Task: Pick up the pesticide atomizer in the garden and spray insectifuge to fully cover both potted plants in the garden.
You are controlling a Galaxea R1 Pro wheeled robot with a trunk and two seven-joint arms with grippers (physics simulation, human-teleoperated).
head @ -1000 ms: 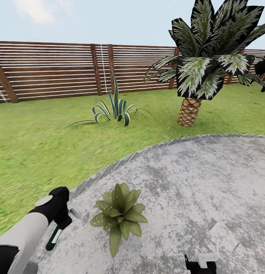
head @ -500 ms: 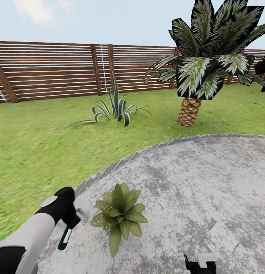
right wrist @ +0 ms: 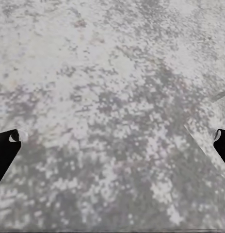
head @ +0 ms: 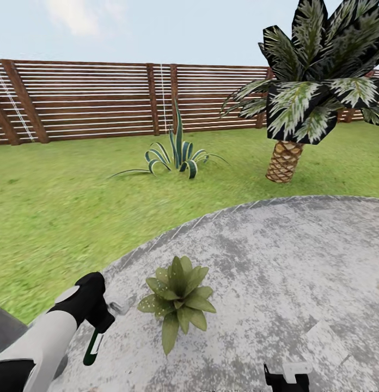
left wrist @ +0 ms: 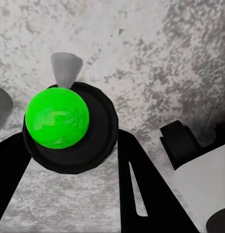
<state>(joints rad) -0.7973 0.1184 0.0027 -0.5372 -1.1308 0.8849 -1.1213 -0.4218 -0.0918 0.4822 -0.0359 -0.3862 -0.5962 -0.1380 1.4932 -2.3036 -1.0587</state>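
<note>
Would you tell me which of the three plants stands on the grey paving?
The small speckled rosette beside the left pincer; the striped spiky plant and palm grow in grass.

Left arm point(head: 37, 343): smooth white shell ending in a rounded black wrist housing with a grey oval patch; black fingers point(left wrist: 141, 189).

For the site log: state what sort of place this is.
A fenced garden, apparently simulated: green lawn, a brown slatted wooden fence, a round grey paved patio, and a palm.

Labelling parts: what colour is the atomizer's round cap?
Bright green cap, seen best in the left wrist view.
</note>
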